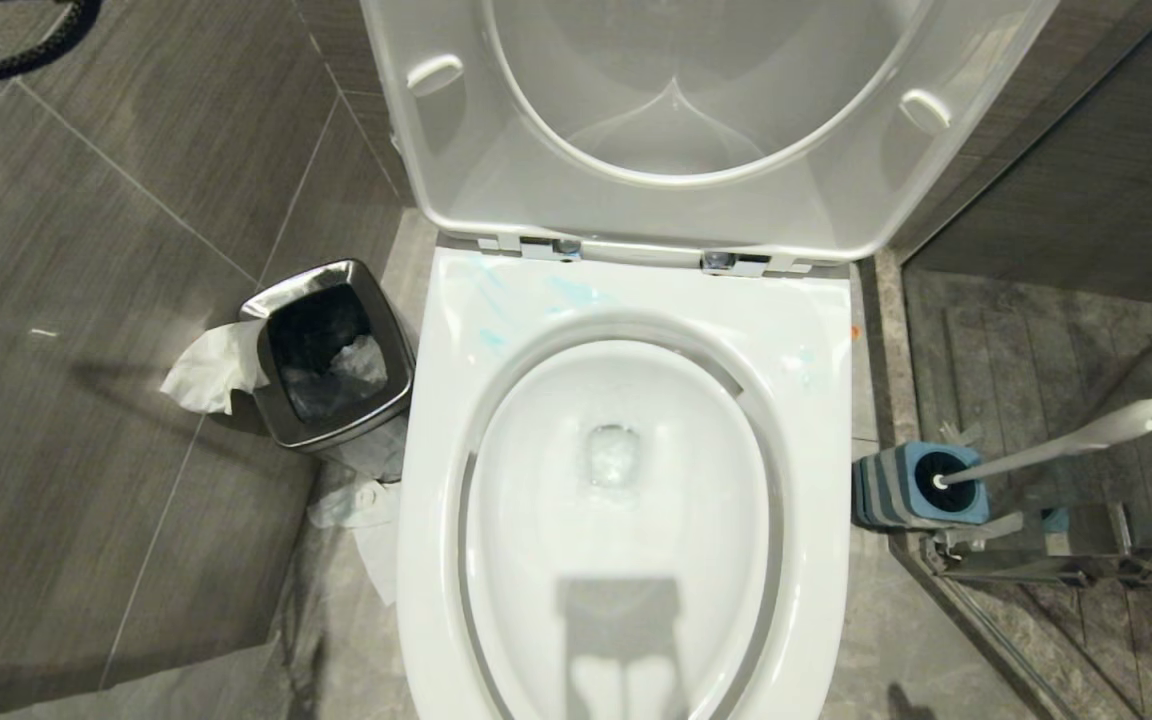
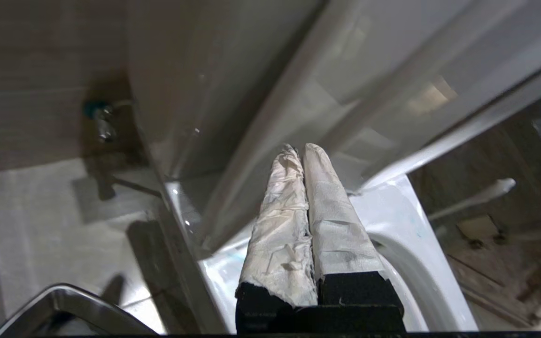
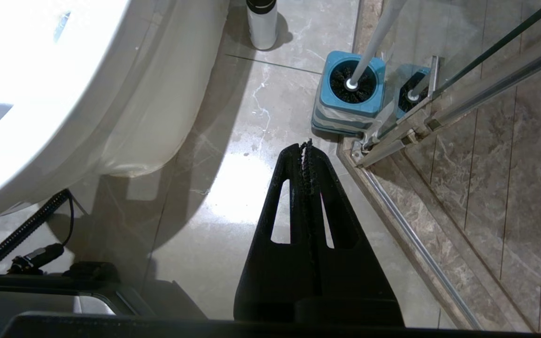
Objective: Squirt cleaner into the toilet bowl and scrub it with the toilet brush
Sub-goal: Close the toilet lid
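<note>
The toilet bowl (image 1: 626, 300) stands open, its seat and lid (image 1: 636, 210) raised. Thin teal smears of cleaner (image 1: 576, 292) mark the back rim. The toilet brush (image 1: 1056, 445) rests in its blue holder (image 1: 911, 495) on the floor to the bowl's right, its white handle leaning right. My left gripper (image 2: 301, 148), its fingers wrapped in white paper, is shut and empty, held off to the bowl's left, pointing towards the raised lid. My right gripper (image 3: 307, 148) hangs shut and empty above the floor, a short way from the brush holder (image 3: 350, 89). Neither gripper shows in the head view.
A steel waste bin (image 1: 331, 355) with tissue (image 1: 211, 370) hanging out stands left of the bowl. A glass shower door with a metal frame (image 3: 439, 108) runs just behind the brush holder. A white canister (image 3: 262, 23) stands on the floor by the bowl's base.
</note>
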You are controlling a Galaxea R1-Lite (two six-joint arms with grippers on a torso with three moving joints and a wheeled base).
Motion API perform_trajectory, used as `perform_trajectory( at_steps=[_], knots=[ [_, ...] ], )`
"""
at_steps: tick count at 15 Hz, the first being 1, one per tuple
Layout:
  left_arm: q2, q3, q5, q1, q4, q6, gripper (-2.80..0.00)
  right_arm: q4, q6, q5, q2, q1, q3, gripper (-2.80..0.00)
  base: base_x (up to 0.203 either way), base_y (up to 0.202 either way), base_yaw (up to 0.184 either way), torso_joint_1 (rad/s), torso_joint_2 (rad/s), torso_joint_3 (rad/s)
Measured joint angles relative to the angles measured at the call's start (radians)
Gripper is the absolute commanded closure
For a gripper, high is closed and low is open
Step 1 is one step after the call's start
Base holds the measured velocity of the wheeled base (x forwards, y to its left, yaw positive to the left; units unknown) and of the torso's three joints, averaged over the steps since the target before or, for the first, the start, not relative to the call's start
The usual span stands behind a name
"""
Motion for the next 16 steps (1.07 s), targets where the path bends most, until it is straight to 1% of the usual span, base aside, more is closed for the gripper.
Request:
perform_trajectory(
  at_steps=[3,5,7,9,13,16],
  knots=[
    [0.008,0.01,0.003,0.013,-0.035,-0.017,0.0,0.0,0.0,-0.001,0.0,0.0,0.0,0.0,0.0,0.0,0.0,0.0,0.0,0.0],
    [0.017,0.007,0.001,0.01,-0.088,-0.044,0.0,0.0,0.0,0.0,0.0,0.0,0.0,0.0,0.0,0.0,0.0,0.0,0.0,0.0],
    [0.031,0.007,0.0,-0.015,-0.162,-0.082,0.0,0.0,0.0,-0.001,0.0,0.0,0.0,0.0,0.0,0.0,0.0,0.0,0.0,0.0],
    [0.05,0.009,-0.002,-0.039,-0.237,-0.103,0.0,0.0,0.0,-0.001,0.0,0.0,0.0,0.0,0.0,0.0,0.0,0.0,0.0,0.0],
    [0.089,0.007,-0.001,-0.075,-0.294,-0.126,0.0,0.0,0.0,-0.001,0.0,0.0,0.0,0.0,0.0,0.0,0.0,0.0,0.0,0.0],
    [0.126,0.009,0.001,-0.089,-0.395,-0.126,0.0,0.0,0.0,-0.001,0.0,0.0,0.0,0.0,0.0,0.0,0.0,0.0,0.0,0.0]
  ],
)
